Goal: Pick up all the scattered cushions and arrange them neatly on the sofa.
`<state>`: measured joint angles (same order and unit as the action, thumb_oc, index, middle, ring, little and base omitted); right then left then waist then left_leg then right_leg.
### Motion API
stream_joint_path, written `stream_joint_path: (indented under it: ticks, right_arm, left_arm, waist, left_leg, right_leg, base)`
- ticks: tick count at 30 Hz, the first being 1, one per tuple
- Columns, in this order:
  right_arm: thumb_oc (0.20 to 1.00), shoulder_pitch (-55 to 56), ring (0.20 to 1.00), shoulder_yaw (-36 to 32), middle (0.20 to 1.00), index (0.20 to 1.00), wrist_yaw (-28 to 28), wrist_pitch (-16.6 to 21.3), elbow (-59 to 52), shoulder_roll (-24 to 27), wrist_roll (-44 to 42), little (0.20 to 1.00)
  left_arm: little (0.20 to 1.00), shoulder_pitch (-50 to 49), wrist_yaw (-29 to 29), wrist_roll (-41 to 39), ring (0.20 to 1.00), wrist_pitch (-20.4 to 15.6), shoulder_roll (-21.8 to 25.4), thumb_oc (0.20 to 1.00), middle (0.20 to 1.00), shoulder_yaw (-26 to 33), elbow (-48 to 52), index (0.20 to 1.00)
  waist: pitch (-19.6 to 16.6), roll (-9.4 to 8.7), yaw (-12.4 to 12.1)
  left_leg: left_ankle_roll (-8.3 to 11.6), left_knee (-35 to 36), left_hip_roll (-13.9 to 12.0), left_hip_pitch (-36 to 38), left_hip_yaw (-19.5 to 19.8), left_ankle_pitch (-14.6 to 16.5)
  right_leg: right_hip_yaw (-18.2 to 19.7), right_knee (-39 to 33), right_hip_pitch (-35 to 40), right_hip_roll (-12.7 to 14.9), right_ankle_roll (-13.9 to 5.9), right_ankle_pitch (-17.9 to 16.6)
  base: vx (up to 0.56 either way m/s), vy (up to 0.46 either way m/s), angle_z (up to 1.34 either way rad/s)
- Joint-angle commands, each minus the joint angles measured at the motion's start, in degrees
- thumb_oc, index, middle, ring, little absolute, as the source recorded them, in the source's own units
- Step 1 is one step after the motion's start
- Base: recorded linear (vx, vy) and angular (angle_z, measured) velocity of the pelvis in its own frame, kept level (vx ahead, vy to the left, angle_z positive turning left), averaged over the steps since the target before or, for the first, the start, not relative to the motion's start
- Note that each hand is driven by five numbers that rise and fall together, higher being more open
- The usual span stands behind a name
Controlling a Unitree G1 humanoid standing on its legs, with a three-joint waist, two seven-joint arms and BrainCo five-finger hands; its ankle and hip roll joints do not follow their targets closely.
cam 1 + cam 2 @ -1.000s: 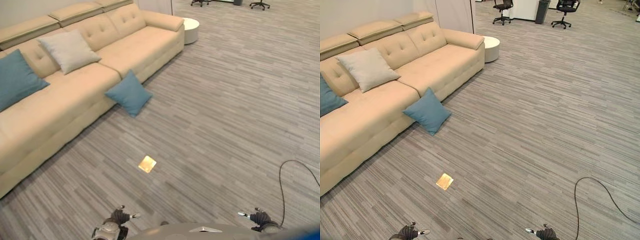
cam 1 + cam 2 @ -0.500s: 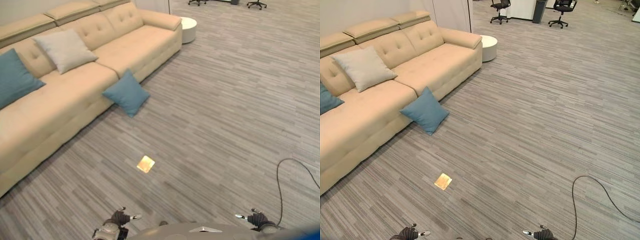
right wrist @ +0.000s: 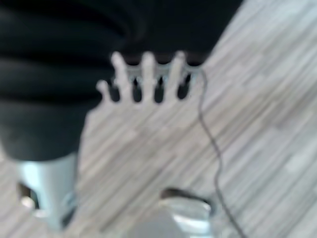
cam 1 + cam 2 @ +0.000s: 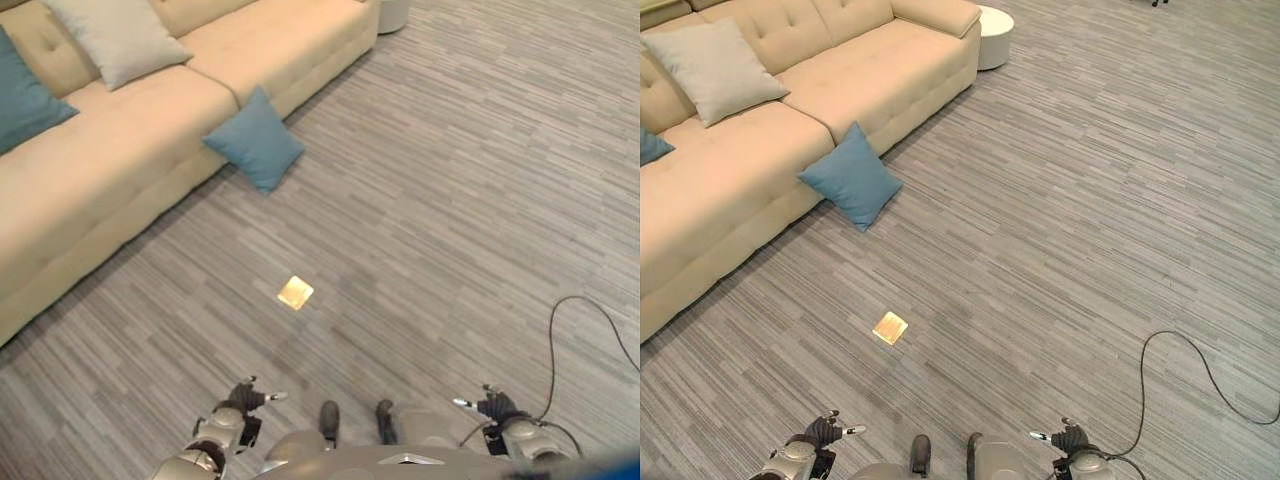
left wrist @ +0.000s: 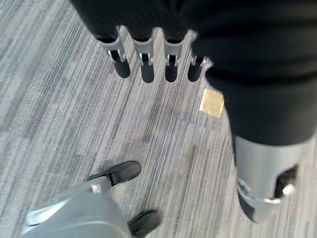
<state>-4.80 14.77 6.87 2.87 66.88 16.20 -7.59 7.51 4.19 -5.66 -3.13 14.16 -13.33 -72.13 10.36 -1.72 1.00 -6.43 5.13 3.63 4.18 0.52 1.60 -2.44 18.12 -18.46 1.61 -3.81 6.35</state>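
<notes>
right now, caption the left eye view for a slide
One blue cushion lies on the floor against the beige sofa; both hands, left and right, hang empty.

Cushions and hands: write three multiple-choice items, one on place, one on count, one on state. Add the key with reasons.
1. Where is the blue cushion nearest the robot?
A. On the floor against the sofa front
B. On the sofa seat
C. On the round white table

2. How many cushions sit on the sofa?
A. None
B. Two
C. Four

3. What is the left hand doing?
A. Gripping a cushion
B. Open, holding nothing
C. Pressing on the sofa

Key: 1 A, it leans on the sofa base. 2 B, the beige cushion and a second blue cushion. 3 B, straight fingers over bare floor.
</notes>
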Motion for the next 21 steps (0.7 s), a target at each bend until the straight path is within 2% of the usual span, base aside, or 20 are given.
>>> stream_joint_path:
  ticks: [1,3,4,5,7,9,10,11,12,13,14,15,16,17,18,19,21]
  right_arm:
    - [1.000,-0.9,1.000,1.1,1.000,1.000,0.7,0.7,0.9,1.7,1.3,1.000]
    - [1.000,-0.3,1.000,0.9,1.000,1.000,0.9,1.0,0.8,2.1,1.3,1.000]
    - [1.000,0.3,1.000,0.9,1.000,1.000,0.8,1.2,0.9,2.4,1.0,1.000]
    - [1.000,0.8,1.000,0.8,1.000,1.000,0.5,1.2,1.1,2.5,1.0,1.000]
    - [1.000,1.6,1.000,0.7,1.000,1.000,0.3,1.2,1.8,2.6,1.0,1.000]
    - [1.000,1.7,1.000,0.9,1.000,1.000,0.3,1.8,1.9,2.5,0.2,1.000]
    - [1.000,1.6,1.000,1.0,1.000,1.000,0.4,1.9,1.7,2.6,-0.3,1.000]
    - [1.000,1.3,1.000,1.1,1.000,1.000,0.4,1.9,1.9,2.9,-0.8,1.000]
    - [1.000,1.1,1.000,1.1,1.000,1.000,0.5,1.9,2.0,3.0,-1.1,1.000]
    - [1.000,1.2,1.000,1.0,1.000,1.000,0.4,1.6,2.3,3.3,-1.5,1.000]
    - [1.000,1.1,1.000,0.9,1.000,1.000,0.4,1.6,2.5,3.4,-1.6,1.000]
    - [1.000,1.3,1.000,0.6,1.000,1.000,0.3,1.9,2.7,3.7,-1.7,1.000]
    - [1.000,1.6,1.000,0.4,1.000,1.000,0.4,1.9,2.7,3.9,-1.7,1.000]
    - [1.000,1.6,1.000,0.4,1.000,1.000,0.4,1.9,2.7,3.9,-1.7,1.000]
    - [1.000,1.8,1.000,0.4,1.000,1.000,0.5,1.8,2.7,4.0,-1.8,1.000]
    - [1.000,1.8,1.000,0.3,1.000,1.000,0.7,1.5,2.9,4.2,-1.6,1.000]
    - [1.000,2.3,1.000,0.1,1.000,1.000,0.4,1.4,2.3,3.6,-1.1,1.000]
  left_arm:
    - [1.000,-0.7,0.6,-1.3,1.000,-1.5,0.5,1.000,1.000,0.5,-0.5,1.000]
    - [1.000,-0.3,0.7,-0.7,1.000,-1.7,0.3,1.000,1.000,0.3,-0.7,1.000]
    - [1.000,-0.4,0.7,-0.3,1.000,-1.9,0.1,1.000,1.000,0.0,-0.6,1.000]
    - [1.000,-0.5,0.5,-0.5,1.000,-2.0,-0.1,1.000,1.000,0.1,-0.7,1.000]
    - [1.000,-0.9,0.3,-0.9,1.000,-2.1,-0.5,1.000,1.000,0.0,-0.7,1.000]
    - [1.000,-0.3,0.1,-1.9,1.000,-2.3,-0.7,1.000,1.000,-0.8,0.2,1.000]
    - [1.000,0.0,0.0,-2.6,1.000,-2.3,-0.5,1.000,1.000,-1.1,1.0,1.000]
    - [1.000,0.3,0.1,-3.1,1.000,-2.2,-0.4,1.000,1.000,-1.5,1.7,1.000]
    - [1.000,0.5,0.4,-3.5,1.000,-2.2,-0.4,1.000,1.000,-1.6,2.0,1.000]
    - [1.000,0.8,0.1,-4.3,1.000,-2.3,-0.5,1.000,1.000,-1.7,2.4,1.000]
    - [1.000,0.9,0.0,-4.6,1.000,-2.3,-0.5,1.000,1.000,-1.6,2.6,1.000]
    - [1.000,0.7,-0.2,-4.5,1.000,-2.5,-0.6,1.000,1.000,-1.7,2.8,1.000]
    - [1.000,0.4,-0.3,-4.2,1.000,-2.5,-0.6,1.000,1.000,-1.6,2.9,1.000]
    - [1.000,0.3,-0.3,-4.2,1.000,-2.5,-0.6,1.000,1.000,-1.6,2.9,1.000]
    - [1.000,0.1,-0.4,-4.1,1.000,-2.4,-0.5,1.000,1.000,-1.7,3.4,1.000]
    - [1.000,-0.4,-0.5,-4.4,1.000,-2.4,-0.2,1.000,1.000,-1.2,3.7,1.000]
    - [1.000,-1.0,-0.5,-4.0,1.000,-2.2,-0.1,1.000,1.000,-0.5,2.7,1.000]
  waist:
    - [-1.8,-0.77,1.4]
    - [-2.2,-0.90,2.6]
    - [-2.8,-0.88,2.9]
    - [-3.3,-0.86,3.0]
    - [-4.2,-0.45,3.5]
    - [-3.6,-1.10,3.5]
    - [-3.0,-2.15,3.3]
    - [-2.2,-2.96,2.9]
    - [-1.7,-3.74,2.7]
    - [-1.1,-4.14,1.7]
    - [-1.2,-4.45,1.3]
    - [-0.9,-4.38,0.8]
    - [-1.5,-4.03,0.2]
    - [-1.4,-4.11,0.3]
    - [-1.5,-3.61,-0.3]
    - [-1.4,-2.62,-1.5]
    - [-2.6,-2.60,-1.2]
  left_leg:
    - [1.80,-3.7,0.9,6.2,8.5,8.4]
    - [2.36,-3.5,0.7,7.9,10.6,8.9]
    - [2.71,-3.4,0.3,8.7,11.5,9.1]
    - [3.25,-3.7,-0.5,9.2,11.7,9.0]
    - [5.58,-8.0,-2.8,8.4,12.4,6.3]
    - [7.97,-19.7,-3.6,3.0,10.6,0.1]
    - [7.72,-25.6,-3.5,-0.4,9.6,-2.3]
    - [7.34,-30.7,-3.8,-4.0,7.5,-3.1]
    - [6.55,-33.0,-3.9,-7.2,4.6,-2.2]
    - [5.40,-33.8,-3.6,-10.8,2.1,0.6]
    - [5.12,-32.5,-2.8,-12.6,1.1,1.0]
    - [4.68,-29.4,-1.7,-14.1,0.0,3.1]
    - [5.00,-22.0,-1.0,-17.6,-2.7,1.8]
    - [4.96,-21.8,-0.9,-17.2,-2.7,1.8]
    - [5.09,-18.2,-0.8,-18.4,-4.0,0.0]
    - [5.87,-12.8,-0.5,-20.1,-5.7,-4.3]
    - [5.19,-10.5,-1.0,-17.7,-7.4,-3.7]
  right_leg:
    - [-1.3,-13.7,1.5,-0.6,-3.24,-11.5]
    - [2.4,-14.0,1.8,-2.2,-2.69,-11.4]
    - [4.7,-13.8,2.6,-3.3,-1.75,-11.4]
    - [5.4,-12.9,2.5,-4.1,-1.09,-11.4]
    - [6.3,-11.2,3.8,-5.7,0.17,-10.1]
    - [6.3,-11.4,6.3,-5.1,1.46,-9.3]
    - [6.6,-11.9,7.8,-4.5,2.13,-8.8]
    - [6.4,-12.4,9.3,-4.1,3.00,-7.9]
    - [6.1,-12.7,10.5,-3.4,3.48,-7.3]
    - [5.9,-13.2,12.3,-3.2,3.82,-6.4]
    - [5.8,-13.6,13.2,-2.8,3.80,-5.9]
    - [5.7,-14.3,14.9,-2.8,3.49,-5.0]
    - [5.1,-15.4,17.2,-2.8,3.15,-3.6]
    - [5.0,-15.4,17.5,-2.7,3.11,-3.5]
    - [5.1,-16.0,19.1,-3.2,3.28,-2.8]
    - [6.1,-16.8,22.0,-4.6,3.13,-2.0]
    - [6.8,-16.2,23.4,-4.4,2.56,-0.3]
  base:
    - [0.33,-0.089,0.06]
    - [0.34,-0.123,0.31]
    - [0.36,-0.178,0.68]
    - [0.38,-0.217,0.86]
    - [0.37,-0.237,0.73]
    - [0.26,-0.220,0.75]
    - [0.20,-0.250,0.53]
    - [0.20,-0.244,0.17]
    - [0.23,-0.206,0.09]
    - [0.25,-0.141,0.08]
    - [0.30,-0.078,0.16]
    - [0.41,-0.026,0.12]
    - [0.34,-0.003,0.12]
    - [0.33,0.012,0.20]
    - [0.36,0.046,0.25]
    - [0.49,0.098,0.17]
    - [0.46,0.141,-0.21]
